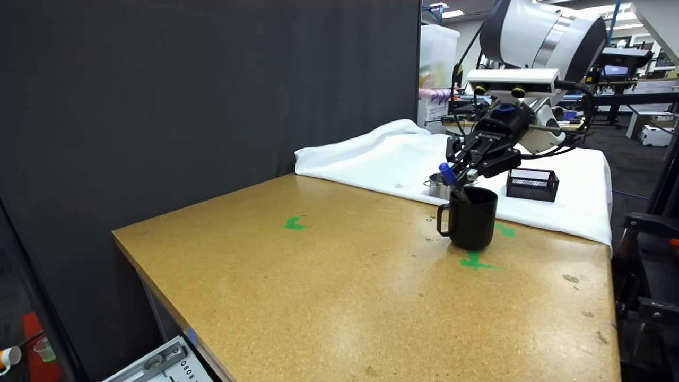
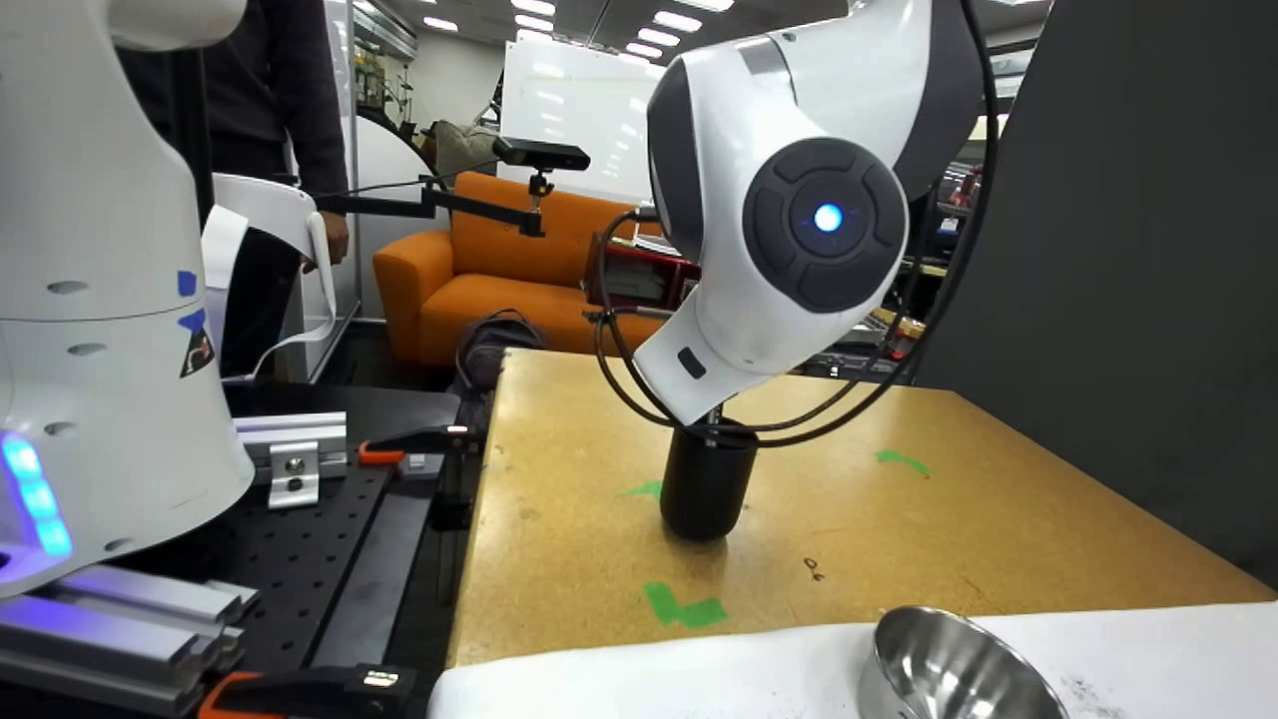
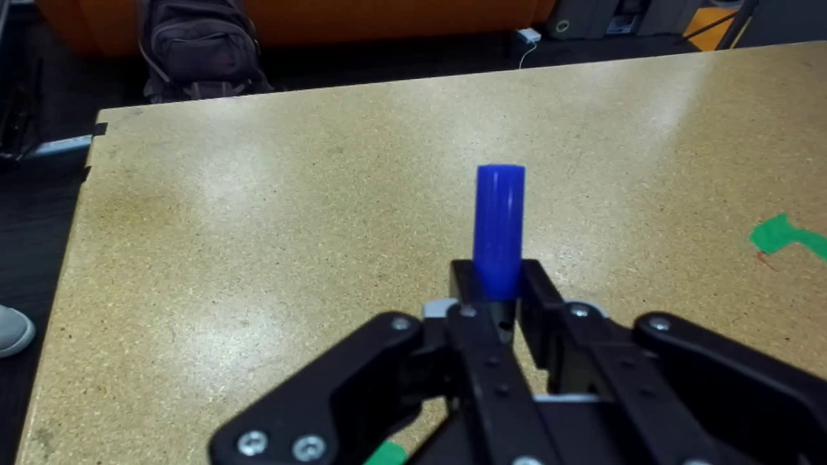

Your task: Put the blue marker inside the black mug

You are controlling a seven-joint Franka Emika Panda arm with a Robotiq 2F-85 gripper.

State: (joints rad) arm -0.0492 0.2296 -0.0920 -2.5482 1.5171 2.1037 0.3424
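My gripper (image 1: 459, 173) is shut on the blue marker (image 1: 447, 174), with its fingertips above the black mug. The marker is tilted, blue end up, and its darker lower part overlaps the mug's mouth; how deep it reaches is hard to tell. The black mug (image 1: 472, 223) stands upright on the table with its handle to the left in that view. The mug also shows in an exterior view (image 2: 707, 489), where the arm hides the gripper. In the wrist view the marker's blue end (image 3: 499, 226) stands up between the fingertips (image 3: 497, 278). The mug is not visible there.
A silvery metal pot (image 1: 439, 187) stands behind the mug on a white cloth (image 1: 371, 154); it also shows in an exterior view (image 2: 958, 669). A black mesh basket (image 1: 532, 185) is on the cloth. Green tape marks (image 1: 293, 223) lie on the wooden table (image 1: 318, 297).
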